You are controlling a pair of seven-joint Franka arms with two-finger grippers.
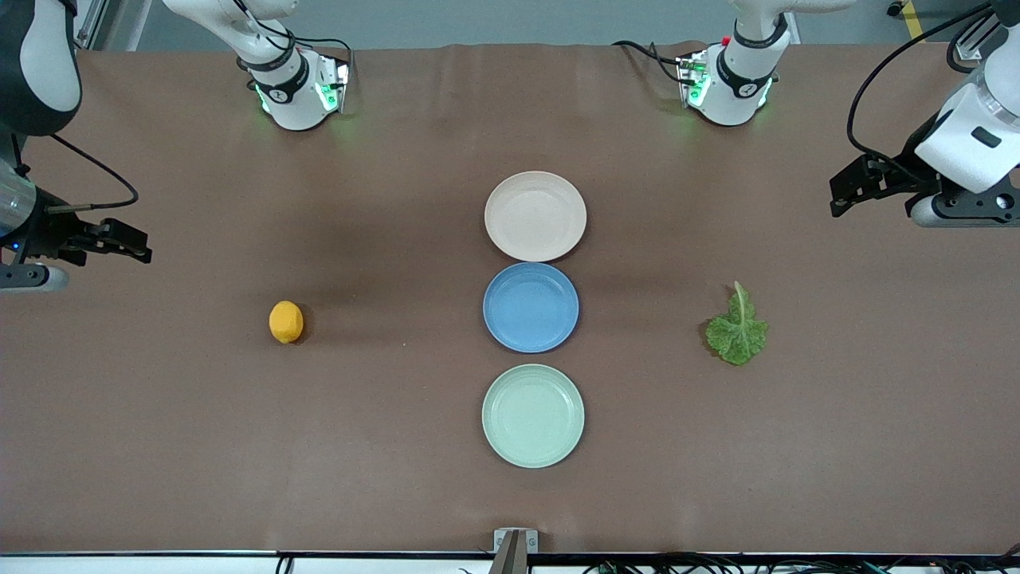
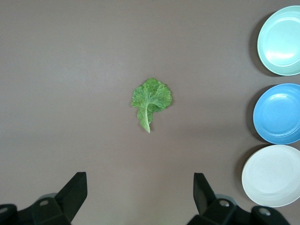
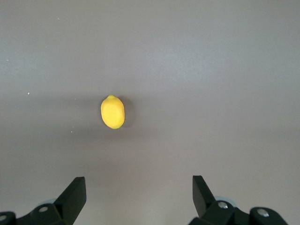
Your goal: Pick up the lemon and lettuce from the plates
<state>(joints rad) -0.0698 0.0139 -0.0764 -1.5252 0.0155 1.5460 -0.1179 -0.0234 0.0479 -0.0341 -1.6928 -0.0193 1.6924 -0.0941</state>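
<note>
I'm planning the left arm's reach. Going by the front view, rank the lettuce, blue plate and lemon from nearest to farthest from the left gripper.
From the left gripper, open over the left arm's end of the table:
1. lettuce, at that same end.
2. blue plate, mid-table, between the other two plates.
3. lemon, toward the right arm's end.

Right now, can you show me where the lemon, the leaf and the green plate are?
lemon [image 1: 286, 322]: front view, middle of its skin.
leaf [image 1: 738, 334]: front view, on the crinkled green part.
green plate [image 1: 532, 415]: front view, bare middle of the plate.

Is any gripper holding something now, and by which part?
Nothing is held. The left gripper and right gripper are open in the air; the lettuce and lemon lie on the table.
</note>
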